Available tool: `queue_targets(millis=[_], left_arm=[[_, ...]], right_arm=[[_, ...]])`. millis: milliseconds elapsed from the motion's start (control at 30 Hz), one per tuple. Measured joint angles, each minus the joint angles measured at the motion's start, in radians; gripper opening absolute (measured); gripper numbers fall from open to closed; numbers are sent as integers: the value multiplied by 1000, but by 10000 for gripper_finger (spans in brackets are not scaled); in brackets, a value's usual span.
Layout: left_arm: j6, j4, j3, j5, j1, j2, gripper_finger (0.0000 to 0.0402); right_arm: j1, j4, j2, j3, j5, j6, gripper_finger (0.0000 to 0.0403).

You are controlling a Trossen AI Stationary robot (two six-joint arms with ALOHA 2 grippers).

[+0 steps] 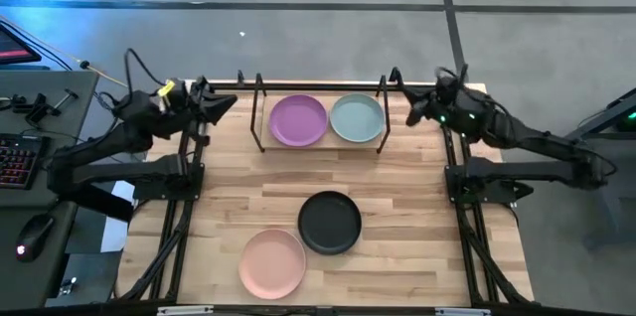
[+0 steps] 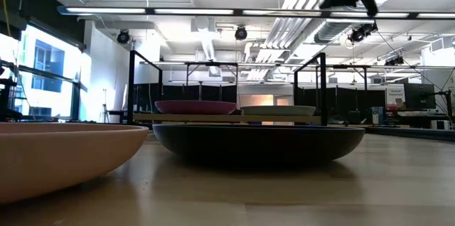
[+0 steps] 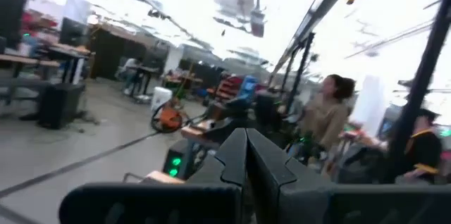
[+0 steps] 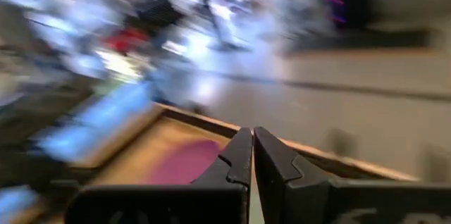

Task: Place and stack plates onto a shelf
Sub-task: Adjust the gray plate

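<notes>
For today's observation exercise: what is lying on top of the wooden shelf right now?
Two plates lie side by side on the shelf: the purple plate and the blue-green plate. They cover most of the board; nothing shows stacked on either.

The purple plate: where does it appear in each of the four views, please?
High view: the purple plate lies on the shelf, left of the blue-green plate.
Low view: behind the black plate, on the shelf board, left of centre.
Left wrist view: not in it.
Right wrist view: a blurred purple patch beyond the fingers, probably this plate.
Shared landmark: the shelf.
</notes>
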Motion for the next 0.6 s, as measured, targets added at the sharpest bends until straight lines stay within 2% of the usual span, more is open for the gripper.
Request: queue_targets(millis=[133, 267, 433, 600], left_arm=[[-1, -8, 0, 25, 0, -30, 0], [0, -8, 0, 25, 0, -41, 0], [-7, -9, 0, 25, 0, -39, 0], [-35, -9, 0, 25, 0, -39, 0]], right_arm=[[-130, -259, 43, 38, 19, 82, 0], [-305, -378, 41, -16, -107, 146, 0], [-482, -173, 49, -182, -450, 199, 0], [-561, 108, 138, -346, -618, 366, 0]])
